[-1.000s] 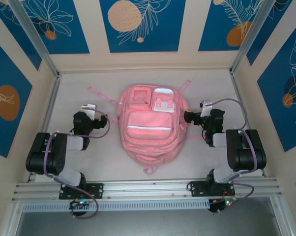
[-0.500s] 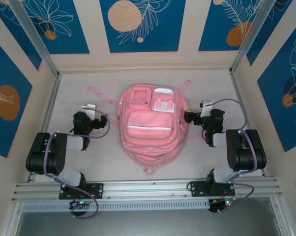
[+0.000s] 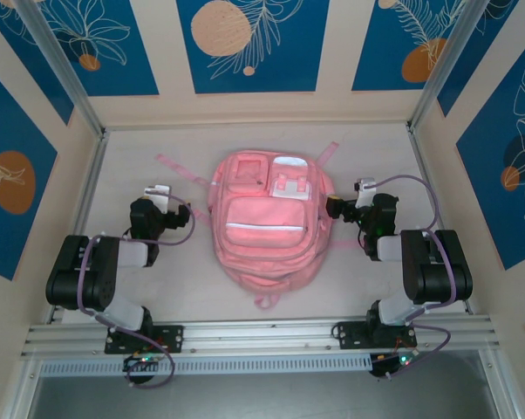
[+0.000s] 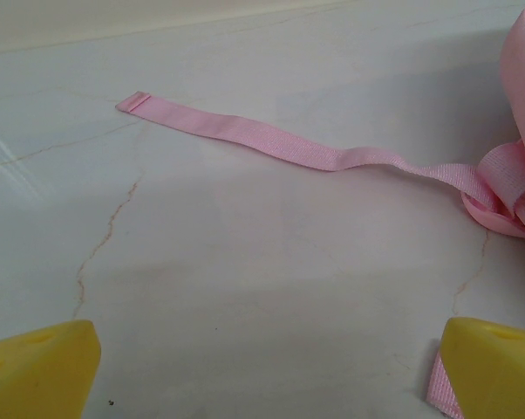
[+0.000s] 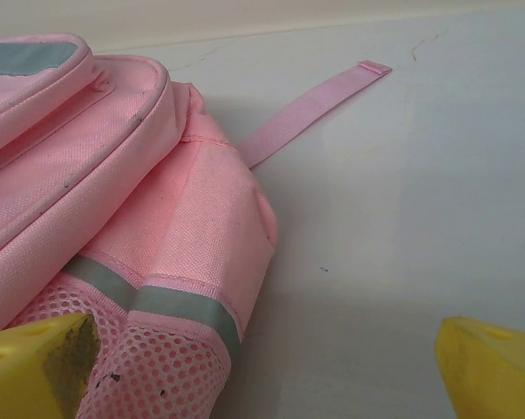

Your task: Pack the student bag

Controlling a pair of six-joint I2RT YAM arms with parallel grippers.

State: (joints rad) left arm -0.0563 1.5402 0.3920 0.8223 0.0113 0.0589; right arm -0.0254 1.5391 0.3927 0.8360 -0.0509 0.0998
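Student bag lies front-up — underside hidden against table.

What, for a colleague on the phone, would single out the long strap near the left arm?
On the pale table, find the pink backpack in the middle. From its far-left corner a flat pink strap trails outward, longer than the far-right strap.

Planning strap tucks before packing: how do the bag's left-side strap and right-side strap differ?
Left-side strap trails longer from the student bag; right-side strap shows shorter. Left-side strap kinks and loops near the bag; right-side strap lies straight. Both are pink webbing, flat on the table, far ends angled outward.
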